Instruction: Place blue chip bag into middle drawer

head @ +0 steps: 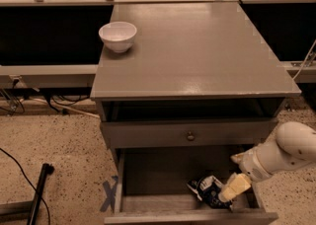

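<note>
The blue chip bag (207,190) is a crumpled dark-blue bag with white patches, low over the right part of the open middle drawer's floor (153,179). The drawer is pulled out below a closed drawer front with a round knob (190,135). My gripper (228,193) comes in from the right on a white arm (286,152), down inside the drawer, with its yellowish fingers (236,187) against the bag's right side. It is open.
A white bowl (117,35) stands on the cabinet top (197,56) at the back left. A slot gapes above the knobbed front. Blue tape (109,194), a black rod (38,192) and cables lie on the speckled floor at left.
</note>
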You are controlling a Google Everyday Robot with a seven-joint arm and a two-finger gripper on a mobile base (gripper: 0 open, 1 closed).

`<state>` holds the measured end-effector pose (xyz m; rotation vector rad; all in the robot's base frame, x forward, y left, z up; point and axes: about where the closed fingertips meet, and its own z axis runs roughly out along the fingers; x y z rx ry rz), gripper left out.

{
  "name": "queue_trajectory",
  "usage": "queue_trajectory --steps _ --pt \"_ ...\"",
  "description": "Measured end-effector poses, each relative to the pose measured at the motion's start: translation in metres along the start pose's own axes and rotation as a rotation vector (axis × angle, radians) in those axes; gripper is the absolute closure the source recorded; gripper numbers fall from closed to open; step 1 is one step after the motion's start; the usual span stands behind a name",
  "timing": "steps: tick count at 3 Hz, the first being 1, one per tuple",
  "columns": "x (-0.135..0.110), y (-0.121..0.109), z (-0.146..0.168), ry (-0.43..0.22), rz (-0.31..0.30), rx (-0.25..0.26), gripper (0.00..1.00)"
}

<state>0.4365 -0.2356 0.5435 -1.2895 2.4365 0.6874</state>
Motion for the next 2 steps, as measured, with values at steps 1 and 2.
queue_trajectory --steps 1,2 --pt "0.0041 -0.0126 -0.0108 -0.087 0.066 0.059 0.00" --pt "0.0054 -0.0135 -0.0121 -0.093 0.074 0.065 0.00"
